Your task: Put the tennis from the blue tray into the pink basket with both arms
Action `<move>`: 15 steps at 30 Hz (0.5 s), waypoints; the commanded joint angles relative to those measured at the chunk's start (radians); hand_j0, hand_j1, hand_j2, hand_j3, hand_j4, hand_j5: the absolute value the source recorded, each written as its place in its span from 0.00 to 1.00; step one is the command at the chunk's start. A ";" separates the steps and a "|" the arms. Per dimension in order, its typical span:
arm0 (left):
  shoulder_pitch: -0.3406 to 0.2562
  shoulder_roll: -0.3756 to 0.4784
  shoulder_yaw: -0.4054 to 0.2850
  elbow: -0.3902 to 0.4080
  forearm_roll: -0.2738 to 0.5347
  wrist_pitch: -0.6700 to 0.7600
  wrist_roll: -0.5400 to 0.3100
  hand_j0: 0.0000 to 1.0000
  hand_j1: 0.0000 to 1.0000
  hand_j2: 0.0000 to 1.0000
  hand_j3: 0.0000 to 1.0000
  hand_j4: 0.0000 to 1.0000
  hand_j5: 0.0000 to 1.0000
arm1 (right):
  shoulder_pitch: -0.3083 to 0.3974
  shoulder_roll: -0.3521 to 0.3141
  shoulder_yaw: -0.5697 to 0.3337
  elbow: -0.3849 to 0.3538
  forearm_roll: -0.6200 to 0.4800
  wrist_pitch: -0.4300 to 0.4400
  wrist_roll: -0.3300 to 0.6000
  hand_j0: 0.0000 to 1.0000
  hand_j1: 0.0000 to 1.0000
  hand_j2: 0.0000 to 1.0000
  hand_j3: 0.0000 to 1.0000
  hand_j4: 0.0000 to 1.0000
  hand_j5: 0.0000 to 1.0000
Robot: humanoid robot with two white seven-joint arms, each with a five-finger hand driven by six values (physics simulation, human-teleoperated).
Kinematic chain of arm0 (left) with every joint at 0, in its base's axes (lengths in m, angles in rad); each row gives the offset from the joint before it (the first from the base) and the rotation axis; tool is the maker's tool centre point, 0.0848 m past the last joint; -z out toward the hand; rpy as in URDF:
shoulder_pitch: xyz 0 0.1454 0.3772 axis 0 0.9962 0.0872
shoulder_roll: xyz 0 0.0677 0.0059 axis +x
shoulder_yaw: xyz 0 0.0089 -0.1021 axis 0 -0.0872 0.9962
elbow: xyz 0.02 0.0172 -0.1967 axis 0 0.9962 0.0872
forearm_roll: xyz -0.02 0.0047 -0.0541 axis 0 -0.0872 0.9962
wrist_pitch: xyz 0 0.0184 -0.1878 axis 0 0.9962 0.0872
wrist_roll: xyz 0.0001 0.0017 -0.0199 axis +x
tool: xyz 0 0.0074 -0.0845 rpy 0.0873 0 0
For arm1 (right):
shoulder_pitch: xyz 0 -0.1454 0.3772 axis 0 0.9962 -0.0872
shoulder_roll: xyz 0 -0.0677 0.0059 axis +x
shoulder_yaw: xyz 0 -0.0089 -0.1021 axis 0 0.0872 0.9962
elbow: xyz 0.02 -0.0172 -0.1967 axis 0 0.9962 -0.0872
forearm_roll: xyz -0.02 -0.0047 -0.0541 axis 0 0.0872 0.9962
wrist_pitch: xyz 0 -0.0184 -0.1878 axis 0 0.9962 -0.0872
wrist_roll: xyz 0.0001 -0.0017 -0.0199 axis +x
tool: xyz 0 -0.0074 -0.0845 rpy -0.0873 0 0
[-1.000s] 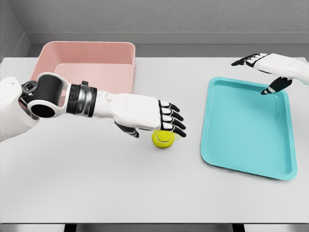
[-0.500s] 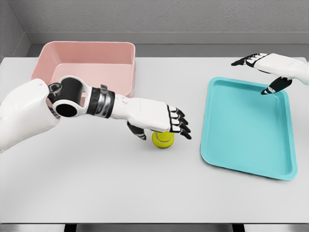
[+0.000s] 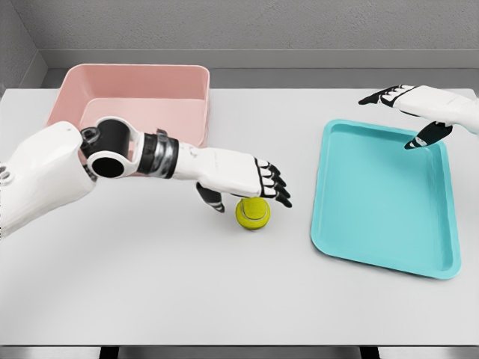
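Although the task names the tray (image 3: 389,247) as the ball's starting place, the ball (image 3: 253,213) now lies on the bare bench (image 3: 187,292), between the tray and the basket (image 3: 135,78) and well clear of both. The step in hand looks like the left-hand pickup, the second half of a two-arm transfer. The left hand (image 3: 239,176) sits directly over the ball, palm down, its dark fingers (image 3: 275,187) extended and slightly fanned past the ball's top, the thumb hanging down just left of it. Nothing is closed around the ball; whether the palm touches it cannot be told from this view, and it still seems to rest on the bench. The right hand (image 3: 419,108) hovers over the tray's far right corner, fingers loosely spread and holding nothing, so its part appears finished. The next move, in my judgement, calls for the left hand to settle lower and curl fingers and thumb round opposite sides of the ball. A round ball on a smooth bench will roll away if pushed off-centre, so the closing should be even. Once gripped, the ball needs lifting above the near wall of the basket, then carrying back and to the left before it is let go inside.
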 commanded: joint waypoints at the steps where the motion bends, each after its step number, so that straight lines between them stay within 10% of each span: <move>1: 0.002 -0.019 -0.002 0.021 0.003 0.002 0.001 1.00 1.00 1.00 1.00 1.00 1.00 | 0.000 -0.001 -0.001 0.000 -0.006 0.002 0.000 1.00 1.00 1.00 1.00 1.00 1.00; 15: 0.005 -0.025 -0.010 0.062 0.000 0.002 0.001 1.00 1.00 1.00 1.00 1.00 1.00 | 0.011 0.014 -0.001 0.001 -0.006 0.002 0.000 1.00 1.00 1.00 1.00 1.00 1.00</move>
